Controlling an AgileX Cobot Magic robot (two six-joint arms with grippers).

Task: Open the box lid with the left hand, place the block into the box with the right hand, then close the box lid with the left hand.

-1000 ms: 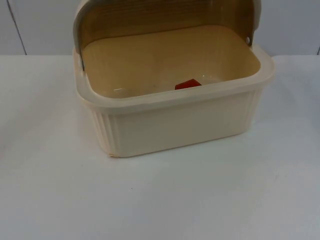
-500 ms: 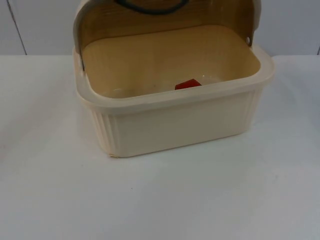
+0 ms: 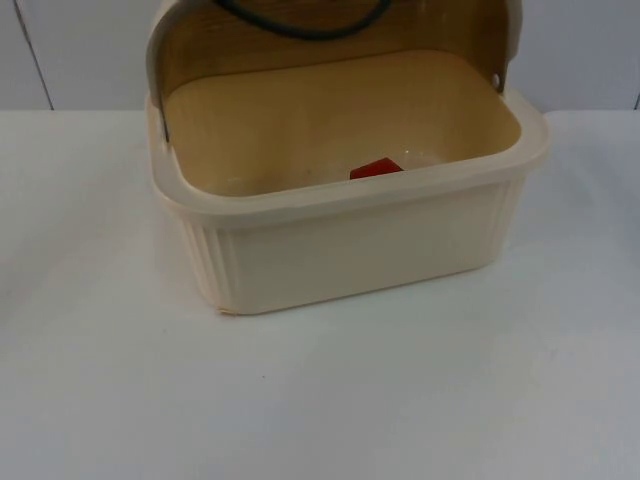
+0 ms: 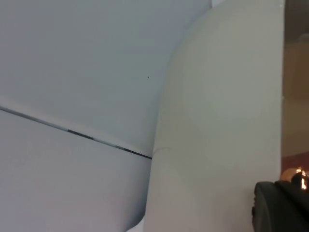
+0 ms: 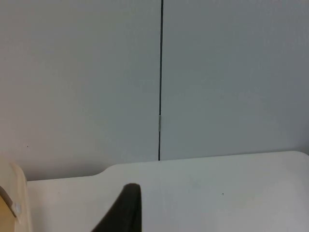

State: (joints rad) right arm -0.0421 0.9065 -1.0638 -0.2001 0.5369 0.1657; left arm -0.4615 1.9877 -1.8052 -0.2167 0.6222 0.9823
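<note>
A cream ribbed box (image 3: 350,245) stands on the white table with its cream lid (image 3: 420,40) swung up and back. A red block (image 3: 375,168) lies inside on the box floor, near the front wall. My left gripper (image 4: 282,208) is close beside the lid's cream rim (image 4: 217,121), above the box. My right gripper (image 5: 123,210) hovers over the table to the side of the box, whose corner (image 5: 12,203) it sees, facing the partition wall.
The white table (image 3: 320,400) stretches in front of and to both sides of the box. The grey partition wall (image 3: 70,50) with a dark seam closes off the back.
A dark part of the arm has come into sight in front of the top of the raised lid and dropped a little lower. Box, lid and block have not moved.
</note>
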